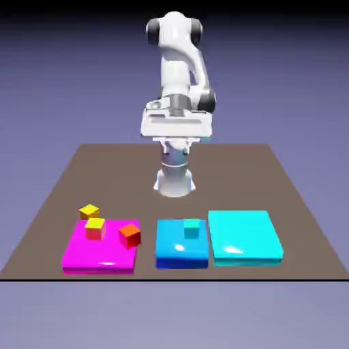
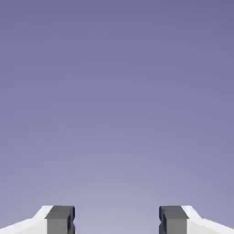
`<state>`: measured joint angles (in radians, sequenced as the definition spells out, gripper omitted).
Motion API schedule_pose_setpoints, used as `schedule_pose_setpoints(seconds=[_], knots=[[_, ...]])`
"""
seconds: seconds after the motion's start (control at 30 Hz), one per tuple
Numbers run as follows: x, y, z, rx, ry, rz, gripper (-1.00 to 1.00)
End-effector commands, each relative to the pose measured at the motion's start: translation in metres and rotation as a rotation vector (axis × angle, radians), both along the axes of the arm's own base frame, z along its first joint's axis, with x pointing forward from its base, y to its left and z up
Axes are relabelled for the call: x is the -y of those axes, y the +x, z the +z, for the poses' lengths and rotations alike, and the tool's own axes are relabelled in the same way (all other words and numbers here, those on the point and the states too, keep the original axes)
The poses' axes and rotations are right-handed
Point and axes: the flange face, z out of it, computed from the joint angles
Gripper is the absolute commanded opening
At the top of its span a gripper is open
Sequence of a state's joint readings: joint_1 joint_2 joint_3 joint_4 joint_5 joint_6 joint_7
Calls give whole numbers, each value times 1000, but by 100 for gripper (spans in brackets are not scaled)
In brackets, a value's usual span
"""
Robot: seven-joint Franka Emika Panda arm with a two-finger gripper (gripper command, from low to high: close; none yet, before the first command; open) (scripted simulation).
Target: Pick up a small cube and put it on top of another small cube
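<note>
The gripper (image 2: 117, 220) stood open and empty, its two grey fingertips (image 2: 60, 219) wide apart in the hand view with nothing but the blue-violet backdrop between them. In the exterior view the white arm (image 1: 178, 75) was raised above the far part of the brown table (image 1: 61, 184), well away from every cube.

The small cubes lay near the table's front edge. A yellow cube (image 1: 95, 228) and a red-orange cube (image 1: 129, 236) sat on a flat magenta block (image 1: 88, 258), near each other but apart. An amber cube (image 1: 89, 212) rested on the table just behind that block. A small teal cube (image 1: 191, 228) sat on a blue block (image 1: 170, 252), and beside it, toward the exterior view's right, lay a larger cyan block (image 1: 245, 238) with nothing on it.

The cubes looked rigid, light and smooth-faced, so they would likely neither deform nor break, though a glancing pinch might let one slip or twist. The soundest hold seemed to be across two opposite flat side faces, fingers squared to them. The red-orange cube sat turned relative to the block's edges, so the hand would probably need to rotate to match.

No brand, label or writing could be read anywhere.
</note>
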<state>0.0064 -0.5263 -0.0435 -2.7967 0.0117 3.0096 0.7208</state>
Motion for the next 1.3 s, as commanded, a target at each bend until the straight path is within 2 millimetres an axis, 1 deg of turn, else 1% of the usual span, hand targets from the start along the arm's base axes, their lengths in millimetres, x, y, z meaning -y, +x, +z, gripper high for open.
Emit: schedule_pose_setpoints(seconds=[0.0,0.1,0.17,0.23,0.3,0.37,0.47,0.57,0.63,0.67,0.7,0.8,0.9,0.93,0.97,1.0,1.1,1.2,1.23,1.27], knots=[[17,5,-13,-48,15,-29,0],[69,12,-53,-190,59,-117,0],[103,10,-81,-283,88,-175,0],[137,4,-109,-375,119,-233,0],[171,-7,-137,-464,149,-292,0],[203,-23,-163,-550,180,-352,0],[249,-55,-199,-673,226,-443,0],[292,-95,-229,-788,271,-536,0],[318,-127,-245,-859,300,-599,0],[327,-140,-250,-886,311,-624,0],[327,-140,-250,-886,311,-624,0],[327,-140,-279,-882,306,-623,0],[323,-145,-312,-885,309,-624,0],[322,-147,-319,-886,311,-624,0],[322,-147,-319,-886,311,-624,-100],[322,-147,-319,-886,311,-624,-100],[326,-141,-285,-882,306,-623,-100],[327,-139,-256,-884,309,-624,-100],[327,-140,-250,-886,311,-624,-100],[327,-140,-250,-886,311,-624,-100]])
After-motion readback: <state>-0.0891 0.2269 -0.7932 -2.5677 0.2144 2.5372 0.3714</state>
